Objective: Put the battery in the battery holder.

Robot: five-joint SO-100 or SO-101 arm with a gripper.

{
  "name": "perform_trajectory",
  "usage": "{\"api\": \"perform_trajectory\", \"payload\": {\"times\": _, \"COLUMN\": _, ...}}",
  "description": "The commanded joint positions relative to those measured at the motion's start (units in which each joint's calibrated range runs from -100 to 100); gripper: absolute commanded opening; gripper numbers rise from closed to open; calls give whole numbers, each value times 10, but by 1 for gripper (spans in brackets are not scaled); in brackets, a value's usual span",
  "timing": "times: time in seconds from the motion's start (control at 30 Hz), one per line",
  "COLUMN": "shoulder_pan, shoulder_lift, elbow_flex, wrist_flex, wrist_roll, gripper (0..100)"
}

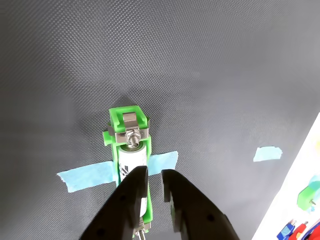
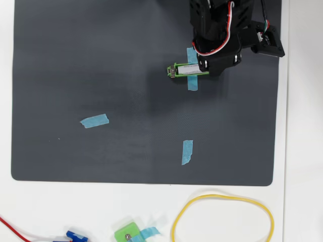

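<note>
From the wrist view, the claw [image 1: 155, 175] sits low in the picture with its two black fingers only a narrow gap apart and nothing pinched between them. Just ahead of the fingertips, and partly tucked under the left finger, lies the battery [image 1: 131, 157], white with its grey metal end pointing away from the claw. It rests inside the battery holder [image 1: 127, 120], the green frame wrapping both sides and its silver contact with a small screw meeting the far end of the cell. A strip of blue tape [image 1: 87, 176] crosses beneath the holder, and a second bit of tape [image 1: 267, 153] lies well off to the right on the dark mat [image 1: 210, 75]. From the overhead view, the holder [image 2: 177, 70] pokes out to the left of the arm, with the pale cell just visible inside it and tape [image 2: 192, 81] across it; the claw itself is hidden under the arm's body. I'd say the job looks essentially done: the cell appears seated, and what's left is for the claw to back off, perhaps after a last press.
</note>
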Motion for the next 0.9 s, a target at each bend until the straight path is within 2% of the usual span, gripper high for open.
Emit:
{"api": "perform_trajectory", "payload": {"times": 0.0, "shoulder_pan": 11, "shoulder_lift": -20, "elbow_flex": -3, "wrist_flex": -1, "wrist_roll": 2, "gripper": 0}}
{"api": "perform_trajectory", "payload": {"times": 0.17, "shoulder_pan": 12, "shoulder_lift": -10, "elbow_flex": -3, "wrist_flex": -2, "wrist_roll": 2, "gripper": 0}}
{"api": "perform_trajectory", "payload": {"times": 0.27, "shoulder_pan": 51, "shoulder_lift": -9, "elbow_flex": -3, "wrist_flex": -7, "wrist_roll": 2, "gripper": 0}}
{"api": "perform_trajectory", "payload": {"times": 0.4, "shoulder_pan": 48, "shoulder_lift": 56, "elbow_flex": -11, "wrist_flex": -10, "wrist_roll": 2, "gripper": 0}}
{"api": "perform_trajectory", "payload": {"times": 0.67, "shoulder_pan": 55, "shoulder_lift": 53, "elbow_flex": -11, "wrist_flex": -10, "wrist_roll": 2, "gripper": 0}}
{"api": "perform_trajectory", "payload": {"times": 0.77, "shoulder_pan": 24, "shoulder_lift": -118, "elbow_flex": 68, "wrist_flex": -7, "wrist_roll": 44, "gripper": 0}}
{"api": "perform_trajectory", "payload": {"times": 0.83, "shoulder_pan": -50, "shoulder_lift": -232, "elbow_flex": 160, "wrist_flex": -7, "wrist_roll": 100, "gripper": 0}}
{"api": "perform_trajectory", "payload": {"times": 0.87, "shoulder_pan": -51, "shoulder_lift": -305, "elbow_flex": 216, "wrist_flex": -9, "wrist_roll": 126, "gripper": 0}}
